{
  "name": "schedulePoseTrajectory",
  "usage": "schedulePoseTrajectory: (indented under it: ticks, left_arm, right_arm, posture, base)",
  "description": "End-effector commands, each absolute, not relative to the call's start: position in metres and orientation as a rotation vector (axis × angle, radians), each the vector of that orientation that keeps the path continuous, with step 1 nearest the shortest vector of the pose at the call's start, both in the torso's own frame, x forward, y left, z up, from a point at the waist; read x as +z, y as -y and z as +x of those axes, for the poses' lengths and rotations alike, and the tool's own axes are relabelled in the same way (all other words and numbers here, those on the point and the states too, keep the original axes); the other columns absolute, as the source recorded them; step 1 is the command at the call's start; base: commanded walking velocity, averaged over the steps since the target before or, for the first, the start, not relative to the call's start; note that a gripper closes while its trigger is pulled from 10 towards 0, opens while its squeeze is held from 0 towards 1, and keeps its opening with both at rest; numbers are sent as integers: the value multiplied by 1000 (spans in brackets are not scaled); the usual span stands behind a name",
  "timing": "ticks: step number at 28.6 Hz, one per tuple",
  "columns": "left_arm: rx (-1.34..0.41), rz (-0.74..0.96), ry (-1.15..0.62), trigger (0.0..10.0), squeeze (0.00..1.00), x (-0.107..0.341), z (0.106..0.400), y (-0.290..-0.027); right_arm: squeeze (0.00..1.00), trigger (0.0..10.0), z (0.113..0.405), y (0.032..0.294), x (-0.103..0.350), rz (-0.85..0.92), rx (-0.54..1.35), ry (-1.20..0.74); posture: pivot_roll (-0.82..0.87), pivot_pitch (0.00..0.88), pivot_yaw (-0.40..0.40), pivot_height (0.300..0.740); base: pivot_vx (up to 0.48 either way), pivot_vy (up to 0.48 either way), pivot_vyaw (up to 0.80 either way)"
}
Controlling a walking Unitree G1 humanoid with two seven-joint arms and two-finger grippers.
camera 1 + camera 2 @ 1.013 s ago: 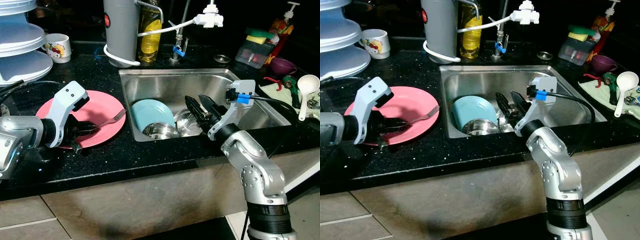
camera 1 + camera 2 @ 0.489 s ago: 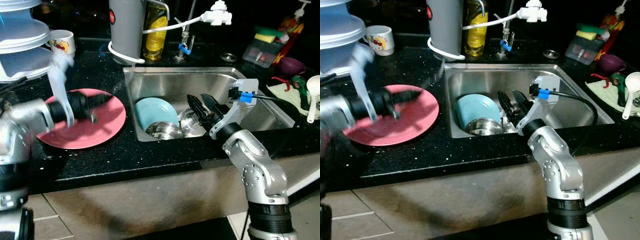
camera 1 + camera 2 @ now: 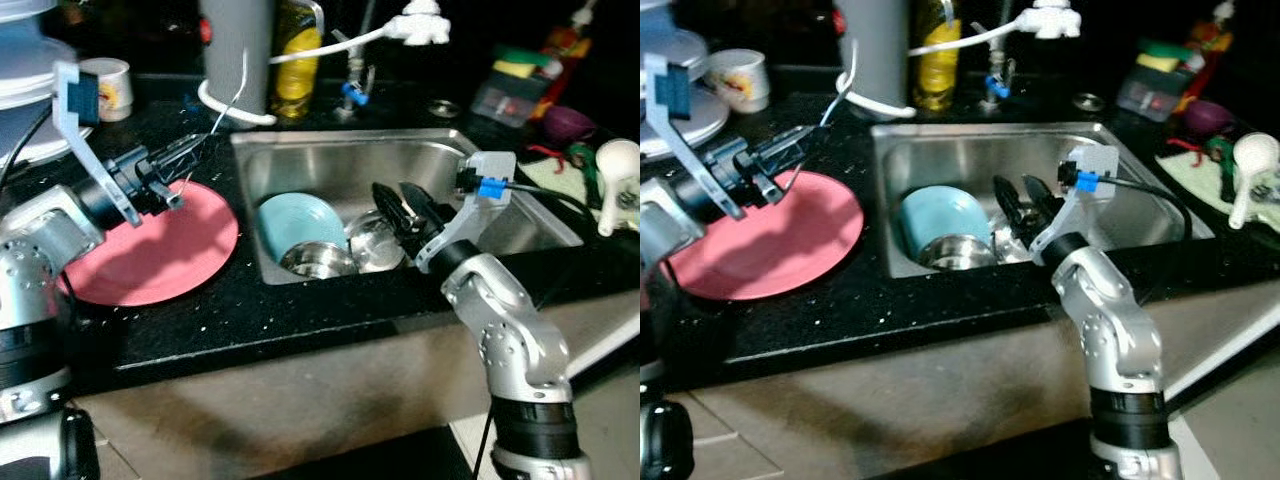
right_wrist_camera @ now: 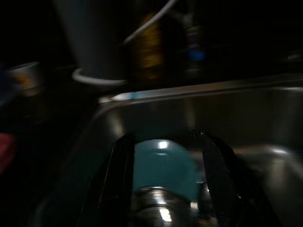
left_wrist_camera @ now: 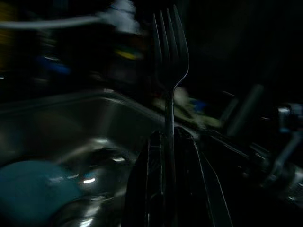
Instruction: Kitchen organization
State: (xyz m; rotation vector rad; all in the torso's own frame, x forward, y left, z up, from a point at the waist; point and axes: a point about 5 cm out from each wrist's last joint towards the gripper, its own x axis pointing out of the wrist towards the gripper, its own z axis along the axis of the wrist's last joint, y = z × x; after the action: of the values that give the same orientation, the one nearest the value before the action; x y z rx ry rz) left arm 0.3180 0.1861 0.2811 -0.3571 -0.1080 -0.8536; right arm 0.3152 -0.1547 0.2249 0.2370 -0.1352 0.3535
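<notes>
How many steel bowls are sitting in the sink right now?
2: one steel bowl in front of the blue plate, another beside it, next to the right gripper. More may be hidden behind the arm.

Head stereo pair: looks forward and down from above the counter edge onto the black speckled countertop (image 3: 300, 310) and the stainless steel sink (image 3: 340, 165). Same scene in both eyes, slightly offset sideways. Left wrist cam: sights along the left gripper (image 5: 170, 142) and its upright metal fork (image 5: 169, 52), facing across the sink toward the far side; dark, blurred. Right wrist cam: close, above the sink, sights between the right gripper (image 4: 165, 156) fingers at the round light-blue plate (image 4: 163, 165). Plate shared by all views.
</notes>
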Motion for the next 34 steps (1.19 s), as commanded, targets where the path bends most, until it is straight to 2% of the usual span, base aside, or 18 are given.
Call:
schedulePoseTrajectory:
  ticks: [1,4,8,11,15,16,17,18,22,27,28,30,31,32,34]
  left_arm:
    - [-878,-346,115,0,0,285,316,-178]
    - [-898,-328,103,0,0,283,316,-167]
    - [-867,-219,55,0,0,276,320,-155]
    - [-742,65,-41,0,0,257,327,-154]
    - [-677,158,-70,0,0,248,331,-150]
    - [-650,213,-76,8706,0,245,332,-148]
    - [-650,213,-76,8706,0,245,332,-148]
    - [-625,264,-81,10000,0,243,334,-146]
    - [-504,408,-87,10000,0,235,342,-146]
    - [-450,453,-113,10000,0,223,346,-150]
    - [-450,445,-116,10000,43,222,346,-150]
    - [-450,439,-115,10000,43,221,346,-150]
    - [-450,423,-110,10000,494,220,346,-150]
    - [-447,407,-105,10000,1000,219,347,-149]
    - [-435,358,-84,10000,1000,221,348,-151]
  right_arm:
    - [0,10000,315,159,220,245,332,113]
    - [0,10000,316,160,219,243,324,111]
    - [0,10000,316,162,220,235,317,114]
    - [0,10000,317,163,220,228,310,119]
    - [0,10000,317,163,220,225,309,118]
    - [0,10000,317,163,220,225,310,118]
    - [0,10000,317,163,220,225,310,118]
    - [0,10000,318,162,220,224,312,118]
    - [0,10000,318,161,220,220,316,114]
    - [0,10000,318,161,220,217,315,114]
    - [0,10000,318,161,220,217,315,114]
    - [0,10000,318,161,220,217,315,114]
    - [0,10000,318,161,220,216,316,115]
    - [0,10000,318,161,220,214,317,115]
    - [0,10000,318,161,220,213,319,116]
  posture:
    - [98,27,-139,740]
    - [94,22,-136,740]
    - [95,22,-137,740]
    - [98,16,-141,740]
    - [101,14,-142,740]
    - [102,14,-142,740]
    - [102,14,-142,740]
    - [102,13,-142,740]
    - [101,12,-141,740]
    - [96,10,-135,740]
    - [96,10,-135,740]
    - [96,10,-135,740]
    - [96,10,-135,740]
    - [97,10,-133,740]
    - [99,10,-134,740]
  base:
    - [0,0,-800]
    - [0,0,-800]
    - [0,0,-800]
    - [0,0,0]
    - [0,0,0]
    - [0,0,0]
    - [0,0,0]
    - [0,0,0]
    - [0,0,0]
    - [0,0,0]
    - [0,0,0]
    - [0,0,0]
    - [0,0,0]
    - [0,0,0]
    - [0,0,0]
